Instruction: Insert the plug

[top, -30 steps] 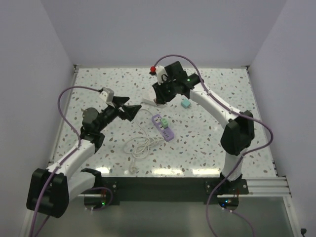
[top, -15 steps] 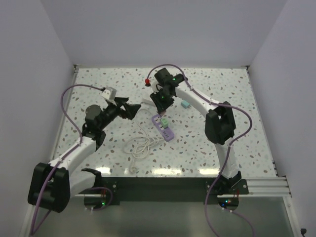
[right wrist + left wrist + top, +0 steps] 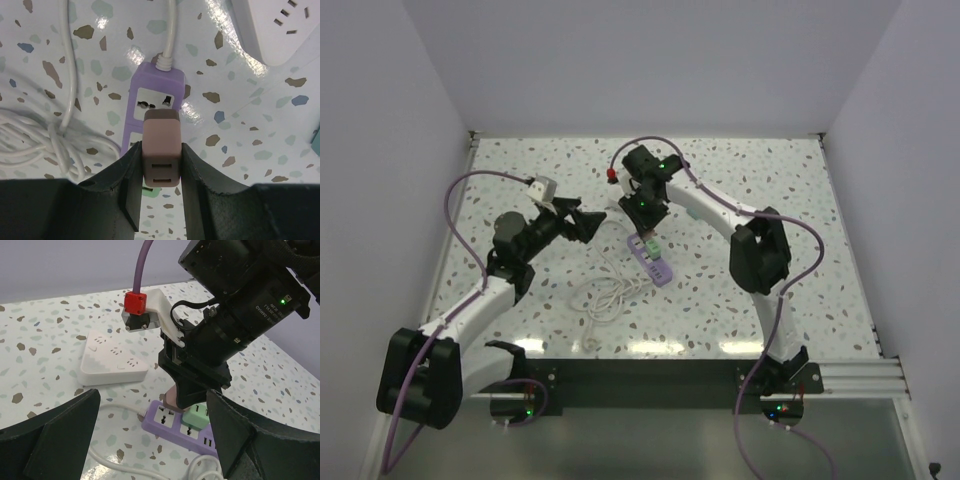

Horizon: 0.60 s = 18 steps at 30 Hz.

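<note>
**Pink plug held over the purple strip, green plug close beside it**

A white power strip (image 3: 112,357) lies flat on the speckled table (image 3: 770,180), just past the cord end of the purple power strip (image 3: 157,90). The purple strip's white cord (image 3: 65,50) leaves its far end and gathers in loose loops off to one side. A green plug (image 3: 197,416) already sits in the purple strip, in the socket next along from the one under the claw, on the side away from the cord. It is very close to the right claw's fingers. The left claw (image 3: 595,226) hangs above the table near the strip with its jaws spread wide and nothing between them.

The right claw (image 3: 160,165) is clamped on the plug (image 3: 161,135), one finger on each flat side. The plug is a dusty pink-brown block with rounded corners, held upright, with two small slots in the face turned to the wrist camera. It sits directly over the purple strip, next to the open socket nearest the cord. Whether its pins have entered a socket cannot be told.
</note>
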{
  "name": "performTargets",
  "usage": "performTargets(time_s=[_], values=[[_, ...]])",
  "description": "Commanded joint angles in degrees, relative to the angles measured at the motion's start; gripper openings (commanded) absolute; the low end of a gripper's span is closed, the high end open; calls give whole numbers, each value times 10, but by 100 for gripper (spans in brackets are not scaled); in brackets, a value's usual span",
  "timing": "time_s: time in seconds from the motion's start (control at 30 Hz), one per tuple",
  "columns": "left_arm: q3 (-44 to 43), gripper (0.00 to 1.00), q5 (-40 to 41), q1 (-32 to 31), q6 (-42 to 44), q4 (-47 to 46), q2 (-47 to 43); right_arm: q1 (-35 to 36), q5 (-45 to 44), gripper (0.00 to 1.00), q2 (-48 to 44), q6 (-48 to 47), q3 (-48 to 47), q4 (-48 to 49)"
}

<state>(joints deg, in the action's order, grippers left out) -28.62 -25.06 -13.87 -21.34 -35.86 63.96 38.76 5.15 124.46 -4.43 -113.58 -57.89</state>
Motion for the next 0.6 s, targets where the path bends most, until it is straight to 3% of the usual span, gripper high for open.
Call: performTargets(time_s=[0.0, 0.57], values=[[-23, 93, -8, 5, 13, -8, -2, 3, -17, 0, 12, 11, -19, -21], [-23, 93, -10, 5, 13, -4, -8, 5, -40, 0, 34, 22, -23, -21]])
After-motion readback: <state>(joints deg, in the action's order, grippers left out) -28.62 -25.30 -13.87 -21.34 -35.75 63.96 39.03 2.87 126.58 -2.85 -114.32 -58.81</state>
